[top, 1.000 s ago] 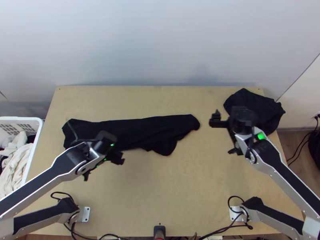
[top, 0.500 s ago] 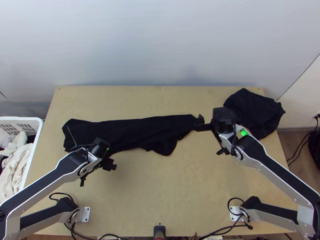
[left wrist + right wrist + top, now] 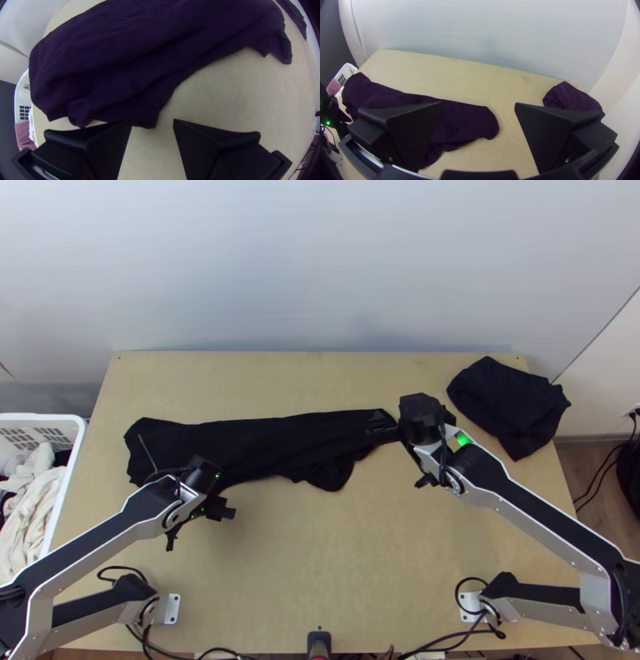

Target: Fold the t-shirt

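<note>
In the top view my left gripper [image 3: 197, 526] stands open at the near side of the black t-shirt [image 3: 272, 440]. The shirt lies in a long, narrow strip across the table, with a flap sticking out near its right end. My right gripper [image 3: 400, 456], also open, is above that right end, one finger over the cloth. In the left wrist view a shirt edge lies close to the open left gripper [image 3: 152, 123], nothing held. The right wrist view has the shirt [image 3: 466, 123] below the widely parted right gripper [image 3: 479, 104].
Another black cloth [image 3: 512, 408] lies bunched at the table's back right corner. A white basket [image 3: 72, 476] with light and dark clothes stands off the left edge. Cables [image 3: 444, 638] run along the table's near edge.
My right gripper has moved left, away from the bunched cloth and over the shirt's right end. The left gripper has shifted slightly left. The shirt lies as before.
</note>
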`<state>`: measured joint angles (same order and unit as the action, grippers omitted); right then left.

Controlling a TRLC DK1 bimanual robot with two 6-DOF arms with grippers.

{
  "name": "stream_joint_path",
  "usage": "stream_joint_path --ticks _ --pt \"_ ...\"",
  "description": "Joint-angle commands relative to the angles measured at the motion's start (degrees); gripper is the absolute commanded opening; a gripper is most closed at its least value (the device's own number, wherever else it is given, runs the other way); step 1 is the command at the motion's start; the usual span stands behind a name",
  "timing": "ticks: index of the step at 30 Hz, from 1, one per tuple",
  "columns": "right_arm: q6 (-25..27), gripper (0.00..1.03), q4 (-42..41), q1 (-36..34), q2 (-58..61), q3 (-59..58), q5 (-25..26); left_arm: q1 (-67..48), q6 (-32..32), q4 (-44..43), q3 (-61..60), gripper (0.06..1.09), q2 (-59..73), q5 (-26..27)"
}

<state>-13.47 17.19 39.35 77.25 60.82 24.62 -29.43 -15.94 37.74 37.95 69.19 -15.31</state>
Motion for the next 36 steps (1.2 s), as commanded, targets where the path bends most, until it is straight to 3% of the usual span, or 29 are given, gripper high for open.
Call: stream_joint_path --ticks 1,6,8,12,15,22,29,34,36 --pt "-0.15 0.99 0.04 0.99 1.58 1.50 -0.01 1.04 -0.05 -3.28 -0.86 0.66 1.30 0.63" --pt "-1.47 0.99 0.83 1.78 2.02 1.67 -1.16 1.39 -0.05 -3.81 -1.39 0.64 2.44 0.63" --pt "-1.82 0.99 1.18 2.48 2.11 1.67 -2.21 1.39 0.12 -5.30 -2.18 0.49 2.53 0.63" --pt "-3.49 0.99 2.50 5.47 2.20 1.06 -6.96 1.22 -0.14 -5.39 -2.71 0.42 1.83 0.81" --pt "-6.21 0.96 2.41 7.93 3.87 0.71 -10.47 1.57 -0.14 -6.71 -3.33 0.09 -0.46 0.72" --pt "-14.12 0.97 2.32 11.36 10.11 3.34 -17.59 10.62 2.06 -8.03 0.45 0.10 -1.07 0.46" --pt "-14.47 0.99 1.62 13.38 16.00 7.30 -17.85 18.27 3.73 -8.20 9.86 0.10 -2.57 0.55" --pt "-16.50 0.93 3.20 15.05 21.01 10.90 -25.85 20.47 4.34 -9.70 13.90 0.10 -1.60 0.55" --pt "-16.76 0.93 3.55 16.72 22.94 12.13 -26.73 20.64 4.61 -10.58 14.16 0.10 -0.99 0.55"
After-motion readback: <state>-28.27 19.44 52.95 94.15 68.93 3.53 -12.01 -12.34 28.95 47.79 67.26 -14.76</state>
